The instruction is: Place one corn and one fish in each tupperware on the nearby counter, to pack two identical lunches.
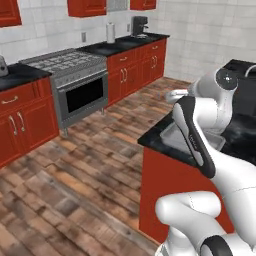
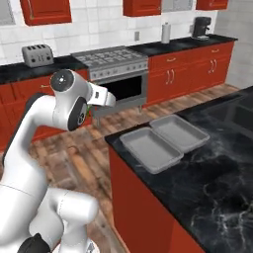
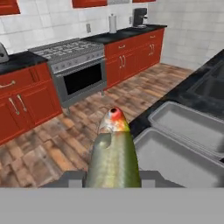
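In the hand view my gripper (image 3: 112, 178) is shut on a pale olive-silver fish (image 3: 113, 151) that points away from the camera, its reddish head up. The fish hangs over the wooden floor, just left of the counter's (image 2: 207, 183) corner. Two light-grey tupperware trays lie side by side at that corner, the nearer one (image 3: 175, 159) (image 2: 150, 148) and the farther one (image 3: 192, 124) (image 2: 180, 132), both with nothing in them. The arm's hand (image 2: 101, 96) reaches out left of the trays. The corn is out of view.
A dark sink basin (image 2: 237, 116) is set into the counter behind the trays. Across the wooden floor stand a stove (image 2: 111, 59), red cabinets, a toaster (image 2: 38, 54), a paper towel roll (image 2: 166, 33) and a coffee machine (image 2: 200, 27).
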